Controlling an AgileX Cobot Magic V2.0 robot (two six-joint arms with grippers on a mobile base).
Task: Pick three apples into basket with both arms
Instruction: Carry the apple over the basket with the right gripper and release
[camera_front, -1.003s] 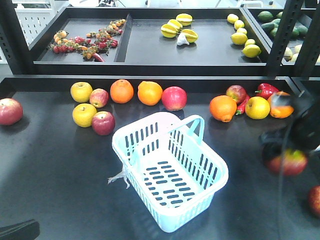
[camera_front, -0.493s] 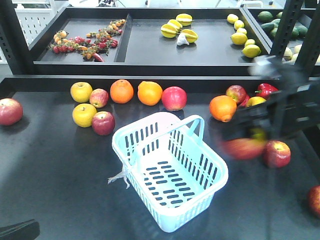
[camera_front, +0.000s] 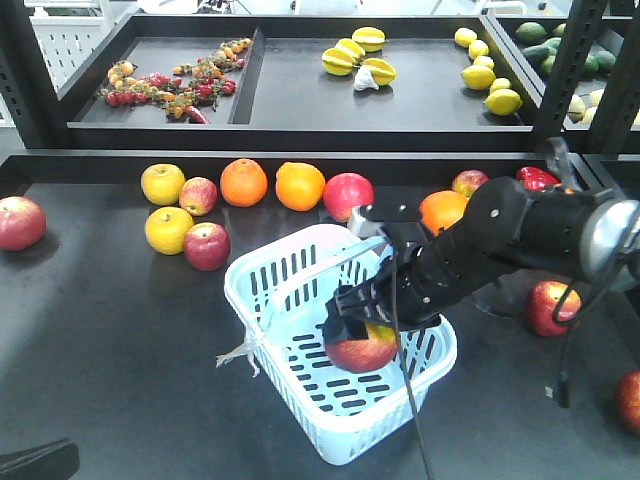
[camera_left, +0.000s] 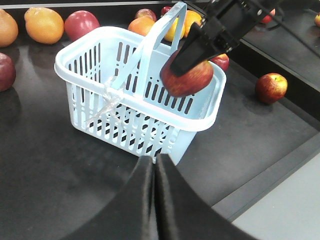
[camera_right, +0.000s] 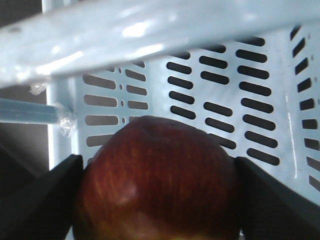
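Apple (camera_front: 362, 352) hangs at rim level over basket (camera_front: 255, 300), clamped between jaws of right gripper (camera_front: 362, 338); not yet released. Basket floor bare: none of three delivered. Left gripper (camera_left: 154, 164) pressed closed, empty, on near side. Spare apples (camera_front: 207, 246) wait far left on table (camera_front: 100, 350). Basket long axis runs far-left to near-right; apple round, no long axis.

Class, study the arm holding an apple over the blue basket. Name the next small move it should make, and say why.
Probably lower the right gripper a little before releasing. Its jaws clamp the apple over the basket, above its open top and roughly at rim height in the left wrist view, so dropping now risks a bounce.
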